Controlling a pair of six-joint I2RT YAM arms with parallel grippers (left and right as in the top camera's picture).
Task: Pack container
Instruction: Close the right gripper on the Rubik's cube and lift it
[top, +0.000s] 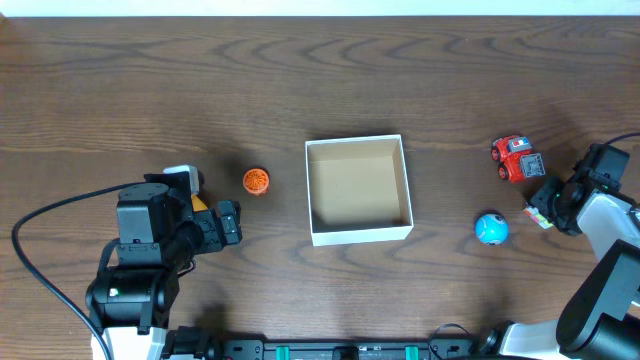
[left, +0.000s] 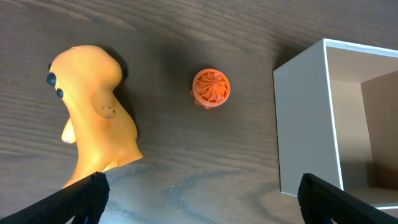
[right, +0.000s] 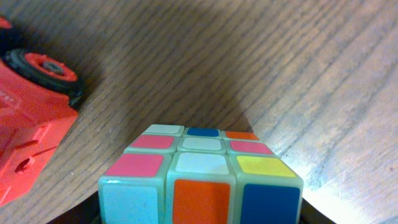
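Dark wood-grain table (top: 150, 90) fills every view, and the container (top: 362, 234) sits at its middle, square to the edges. Nothing lies on its tan bottom.

It looks light. The white cardboard walls are thin and would likely bow under a hard pinch, and the whole box would probably skate on the smooth wood if nudged. The safest hold, if one is needed, is a gentle pinch over the rim at the middle of one wall. Better, I judge, to leave it alone and lower the toys in from above, clear of the walls.

To its left lie an orange ribbed ball (top: 256, 181) and, further left, a yellow toy figure (left: 99, 118). The left gripper (left: 202, 198) hangs above the table between them with its jaws spread wide and nothing in them.

Well to the right of the box are a red truck (top: 517, 159) and, nearer, a blue ball (top: 491, 229). The right gripper (top: 545, 205) is down at a puzzle cube (right: 199, 180) just right of these. Its fingertips show at the bottom of the wrist view, one on each side, but I cannot tell whether it has the cube. The cube is hard, with slick flat faces, so a squeeze on two opposite faces should suit it.
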